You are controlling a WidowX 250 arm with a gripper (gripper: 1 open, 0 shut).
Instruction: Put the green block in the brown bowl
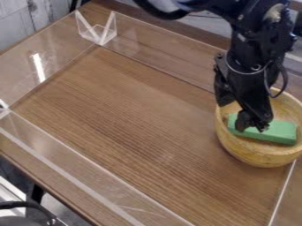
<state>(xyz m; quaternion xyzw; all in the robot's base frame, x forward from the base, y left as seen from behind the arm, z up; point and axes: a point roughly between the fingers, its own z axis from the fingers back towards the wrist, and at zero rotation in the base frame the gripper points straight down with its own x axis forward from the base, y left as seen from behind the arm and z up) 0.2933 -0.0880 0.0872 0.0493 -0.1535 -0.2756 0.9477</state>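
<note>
1. Wood-grain tabletop [130,115] fills the view, enclosed by a low clear plastic wall [65,177]. A small clear stand [97,28] sits at the far corner, well apart from the work.
2. The brown bowl [253,152] rests near the right edge of the tabletop, close to the clear wall on that side.
3. The green block [278,132] lies inside the bowl, tilted, with one end leaning toward the rim on the right.
4. The claw [250,119] hangs over the bowl, pointing steeply downward. Its fingers appear spread and released. The tips sit at the near end of the block; whether they touch it cannot be told from this view.
5. Judgement: the placement looks essentially done. The remaining work is a clean retreat.
6. Risk, drag-out: if a fingertip catches the block during the lift, the block may ride up the inner slope and tip over the rim. Cause: tips low in the hollow, right beside the block.
7. Risk, bowl shift: a sideways exit may strike the thick rim and push the bowl against the clear wall. Cause: little room between the claw and the rim.
8. Risk, re-grip: any closing of the fingers at this height may pick the block up again.
9. Recommended exit: rise straight up with fingers apart until clear of the rim, then move away.
</note>
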